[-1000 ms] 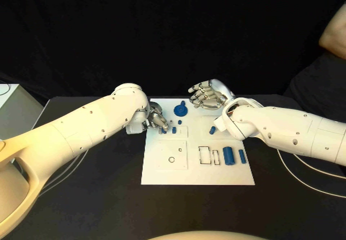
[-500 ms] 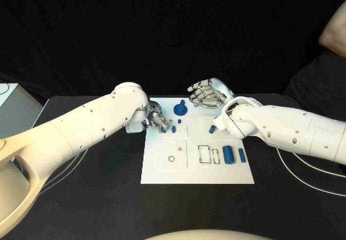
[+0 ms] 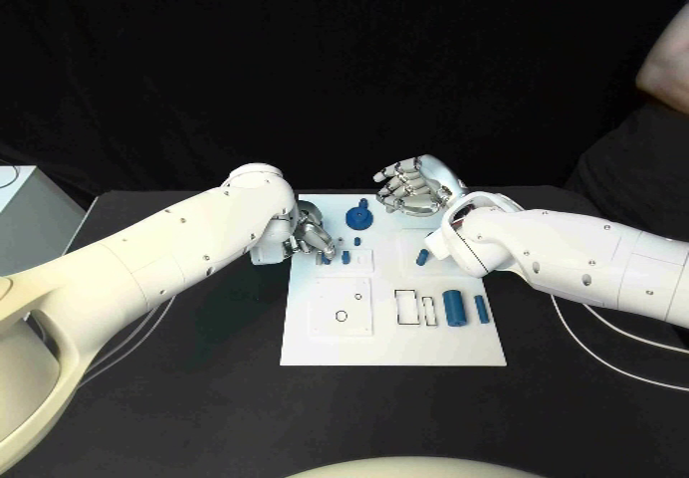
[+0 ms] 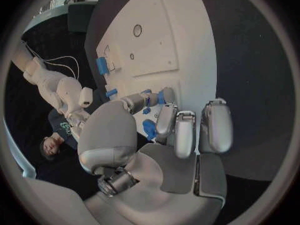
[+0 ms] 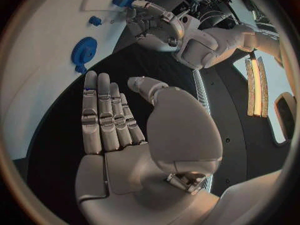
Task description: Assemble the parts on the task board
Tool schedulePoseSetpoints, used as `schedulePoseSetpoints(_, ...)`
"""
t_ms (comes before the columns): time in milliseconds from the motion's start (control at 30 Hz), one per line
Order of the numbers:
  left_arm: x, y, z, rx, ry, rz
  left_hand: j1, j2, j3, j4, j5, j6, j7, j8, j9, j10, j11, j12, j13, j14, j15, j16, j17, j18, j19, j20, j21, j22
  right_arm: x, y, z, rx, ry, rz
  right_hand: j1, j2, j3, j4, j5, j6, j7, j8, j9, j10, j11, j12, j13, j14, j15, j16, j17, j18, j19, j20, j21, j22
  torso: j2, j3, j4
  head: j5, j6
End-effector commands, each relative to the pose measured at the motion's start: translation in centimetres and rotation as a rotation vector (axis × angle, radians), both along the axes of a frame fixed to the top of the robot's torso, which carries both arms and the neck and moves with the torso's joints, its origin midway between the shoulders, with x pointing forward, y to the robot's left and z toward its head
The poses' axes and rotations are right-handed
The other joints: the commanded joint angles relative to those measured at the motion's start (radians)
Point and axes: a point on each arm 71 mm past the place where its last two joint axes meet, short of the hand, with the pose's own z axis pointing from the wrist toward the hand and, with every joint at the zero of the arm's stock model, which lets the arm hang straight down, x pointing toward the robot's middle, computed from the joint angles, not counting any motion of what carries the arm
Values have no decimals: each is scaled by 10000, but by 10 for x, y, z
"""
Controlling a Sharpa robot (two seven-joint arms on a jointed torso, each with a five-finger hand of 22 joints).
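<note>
Nearest you on the black table (image 3: 172,398) lies the task board (image 3: 395,349), a white plate whose front stretch is bare. Further in, you see a small ring-shaped hole (image 3: 342,318) on its left half and two rectangular outlined slots (image 3: 408,308) at its middle, with two blue cylinders (image 3: 455,308) lying side by side just to the right of those slots. Beyond them, a small blue peg (image 3: 424,258) lies close to the right arm's wrist, and another small blue part (image 3: 346,258) sits near the fingertips of the left hand (image 3: 311,239). That left hand hangs over the board's far left corner with its fingers curled downward; in the left wrist view the thumb and one finger close around a small blue piece (image 4: 148,99), so you have it pinched, while another blue part (image 4: 150,130) shows just under the palm. At the far edge of the board stands a blue gear (image 3: 359,216) with a knob. Just right of it, past the board's far edge, the right hand (image 3: 413,189) hovers above the table, palm showing, its fingers held straight and close together with the thumb apart, holding nothing.
</note>
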Motion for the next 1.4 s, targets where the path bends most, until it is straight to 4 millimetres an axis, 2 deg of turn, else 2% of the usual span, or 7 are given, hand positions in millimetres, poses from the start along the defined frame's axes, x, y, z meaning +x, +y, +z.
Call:
schedulePoseSetpoints(33,-3,5,-14,632,295,-93,346,223,748,-777,38,227,-303,-15,32,8,-44,37,17,1040,-69,37,2633,-168,81,-18,48,883,0,1,1,-34,-48,165,15,66,-19,-65,42,10,125,50,-9,68,26,2,-10,82,-5,-35,-12,13,73,5,-29,-9,2,-2,-3,8,-5)
schedulePoseSetpoints(1400,-1,11,-12,1132,-194,-123,386,170,782,-833,158,298,-329,-21,76,110,-68,126,209,1040,-84,37,2633,-195,149,-30,137,967,-1,0,1,-36,-69,145,15,66,-19,-65,42,10,125,50,-9,68,26,2,-10,82,-5,-35,-12,13,73,5,-29,-9,6,-5,-5,-16,-43)
